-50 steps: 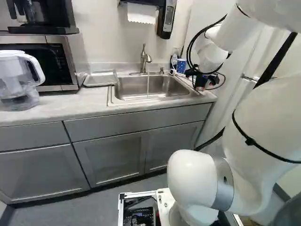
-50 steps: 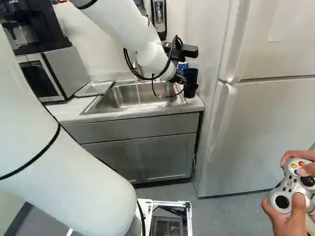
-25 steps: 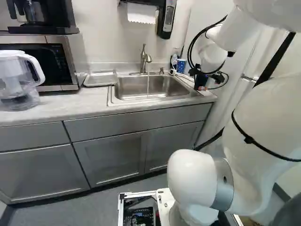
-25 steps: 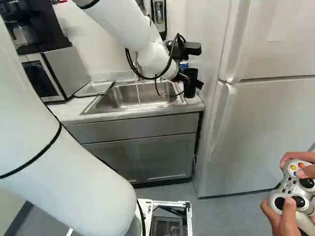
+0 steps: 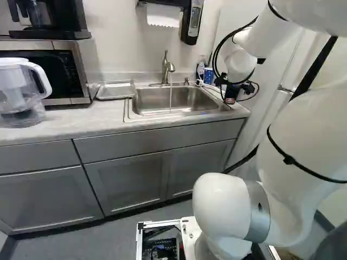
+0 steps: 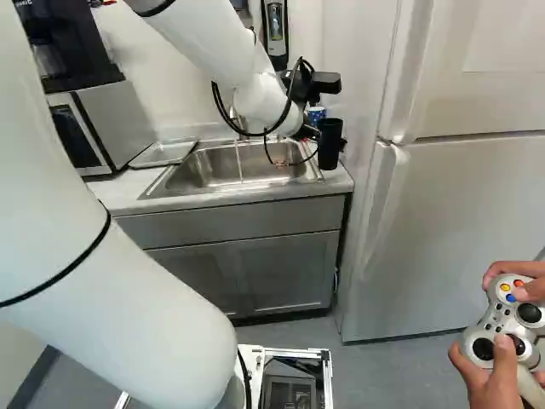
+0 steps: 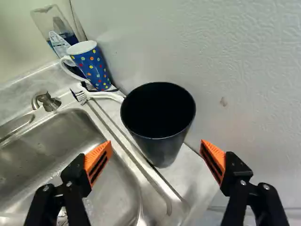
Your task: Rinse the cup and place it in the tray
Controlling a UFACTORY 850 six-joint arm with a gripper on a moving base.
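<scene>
At the sink's right end my gripper [image 6: 306,133] is beside the black cup [image 6: 330,143]. In the wrist view the gripper [image 7: 156,147] stands open, its orange pads on either side of the near part of the black cup [image 7: 162,146], with gaps on both sides. The cup stands upright on the counter strip between sink and wall-like white panel. A blue dotted mug [image 7: 94,68] stands beyond it. Water runs from the faucet [image 5: 166,67] into the sink [image 5: 168,111]. The metal tray [image 5: 115,90] lies left of the sink.
A white-handled brush [image 7: 106,95] lies between mug and cup, and a clear bottle [image 7: 59,35] stands behind the mug. The refrigerator [image 6: 460,230] rises close to the right. A microwave [image 5: 81,59] and water pitcher [image 5: 21,92] stand left of the tray.
In the right base view the gripper's end of the arm has shifted slightly right, then back left. The black cup and the base have not visibly moved.
</scene>
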